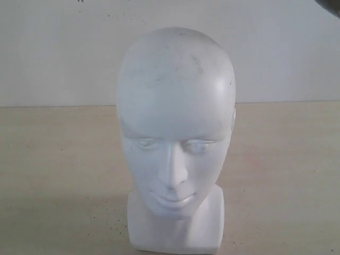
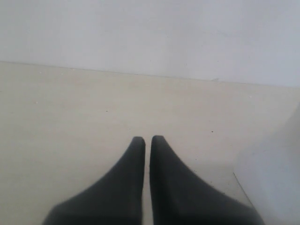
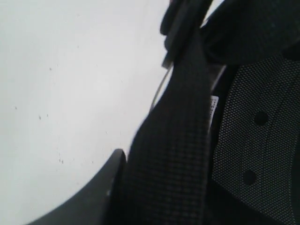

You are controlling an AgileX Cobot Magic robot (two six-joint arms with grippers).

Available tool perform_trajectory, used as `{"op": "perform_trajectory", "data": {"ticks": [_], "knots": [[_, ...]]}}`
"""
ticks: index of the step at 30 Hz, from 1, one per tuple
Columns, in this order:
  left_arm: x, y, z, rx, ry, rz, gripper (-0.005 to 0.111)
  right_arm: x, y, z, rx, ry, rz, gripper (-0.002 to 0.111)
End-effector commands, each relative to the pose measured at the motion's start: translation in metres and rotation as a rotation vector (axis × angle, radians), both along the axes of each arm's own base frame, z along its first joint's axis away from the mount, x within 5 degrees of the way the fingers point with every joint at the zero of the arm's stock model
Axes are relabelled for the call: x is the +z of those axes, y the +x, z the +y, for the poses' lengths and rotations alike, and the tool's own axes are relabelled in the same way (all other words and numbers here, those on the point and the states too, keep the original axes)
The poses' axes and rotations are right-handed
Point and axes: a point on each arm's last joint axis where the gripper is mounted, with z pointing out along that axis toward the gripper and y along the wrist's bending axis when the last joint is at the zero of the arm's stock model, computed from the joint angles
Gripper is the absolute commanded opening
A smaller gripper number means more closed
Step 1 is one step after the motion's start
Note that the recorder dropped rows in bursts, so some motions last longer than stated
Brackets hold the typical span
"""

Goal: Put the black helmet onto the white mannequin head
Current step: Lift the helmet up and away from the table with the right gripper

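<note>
The white mannequin head point(image 1: 175, 122) stands upright on its blocky neck base, face toward the exterior camera, with its crown bare. A pale blurred shape that may be its base point(image 2: 276, 180) shows in the left wrist view. My left gripper point(image 2: 147, 139) hovers over the table beside it, shut with only a thin slit and nothing between the fingers. The black helmet point(image 3: 262, 131) takes up the middle and right of the right wrist view, showing mesh. My right gripper point(image 3: 159, 159) is shut on its woven strap point(image 3: 180, 117); one finger point(image 3: 101, 190) shows and the other is hidden.
A beige tabletop point(image 1: 58, 170) stretches round the head, with a white wall point(image 1: 58, 48) behind it. A dark edge point(image 1: 330, 4) pokes into the top right corner of the exterior view; what it is cannot be told.
</note>
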Motion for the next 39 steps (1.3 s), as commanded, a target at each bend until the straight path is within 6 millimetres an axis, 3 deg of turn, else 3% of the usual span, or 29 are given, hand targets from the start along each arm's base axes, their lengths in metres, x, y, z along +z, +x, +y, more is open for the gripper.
{"op": "perform_trajectory", "data": {"ticks": [1, 3, 5, 19, 32, 39], "knots": [[-0.001, 0.000, 0.000, 0.003, 0.007, 0.001, 0.004, -0.002, -0.031, -0.010, -0.051, 0.049, -0.257, 0.000], [-0.001, 0.000, 0.000, 0.003, 0.007, 0.001, 0.004, -0.013, -0.042, -0.012, -0.041, 0.076, -0.310, 0.000], [-0.001, 0.000, 0.000, 0.003, 0.007, 0.001, 0.004, -0.018, -0.049, -0.017, 0.011, 0.215, -0.333, 0.000], [-0.001, 0.000, 0.000, 0.003, 0.007, 0.001, 0.004, -0.003, -0.069, -0.022, 0.491, 0.763, -0.361, 0.000], [-0.001, 0.000, 0.000, 0.003, 0.007, 0.001, 0.004, 0.002, -0.083, -0.016, 0.888, 0.918, -0.276, 0.000], [-0.001, 0.000, 0.000, 0.003, 0.007, 0.001, 0.004, 0.019, -0.085, -0.004, 1.116, 0.940, -0.190, 0.000]]}}
